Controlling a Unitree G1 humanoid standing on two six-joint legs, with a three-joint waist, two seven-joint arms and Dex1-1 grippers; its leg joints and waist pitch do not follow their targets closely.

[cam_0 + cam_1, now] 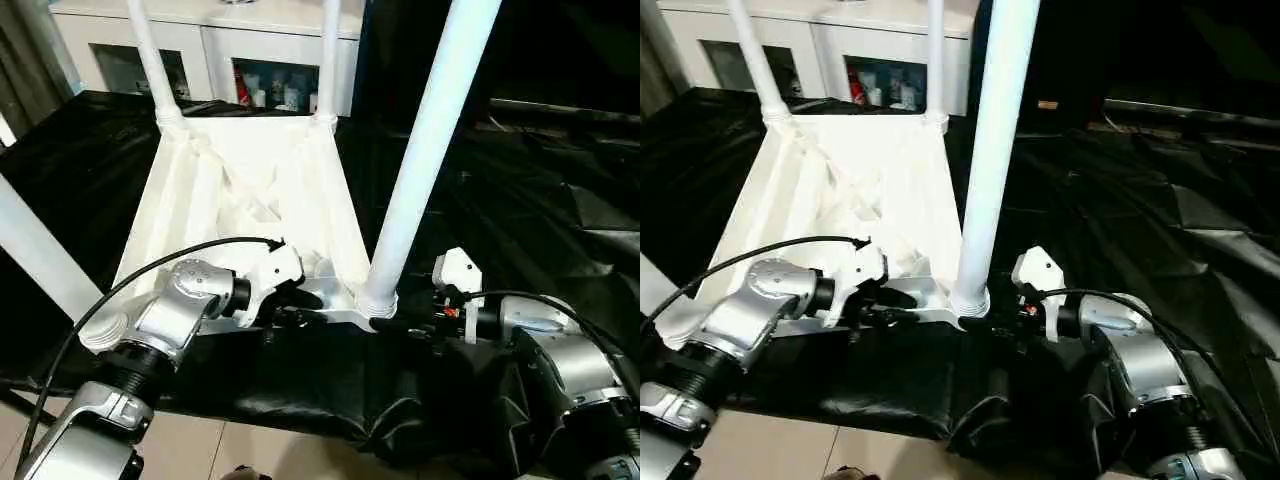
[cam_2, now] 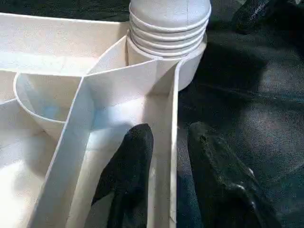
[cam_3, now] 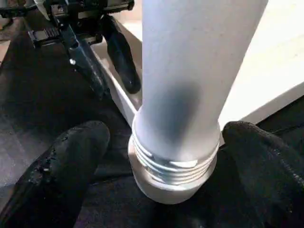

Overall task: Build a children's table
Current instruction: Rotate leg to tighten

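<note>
My left forearm (image 1: 175, 310) sat closest to the head camera, silver, angled in from the lower left toward the near edge of the tabletop (image 1: 240, 190). My left gripper (image 2: 161, 156) straddled that near rim wall: one black finger (image 2: 130, 161) inside the ribbed underside, the other outside over the black cloth, jaws slightly apart with the thin wall between them; I could not tell whether they pressed on it. The tabletop lay upside down on the black-draped worktop (image 1: 520, 190), ribs up. A leg (image 1: 35, 255) stood at the near left corner, and two more legs rose from the far corners, far left leg (image 1: 150, 60) and far right leg (image 1: 328, 60). Moving right, the near right leg (image 1: 425, 150) stood upright in its corner socket (image 1: 375, 300), its ridged collar seated at the socket's mouth. Farther right, my right gripper (image 3: 164, 156) was spread wide, one finger (image 3: 61, 166) either side of that leg's base, neither touching it. Beyond the worktop stood a white cabinet (image 1: 210, 40).
</note>
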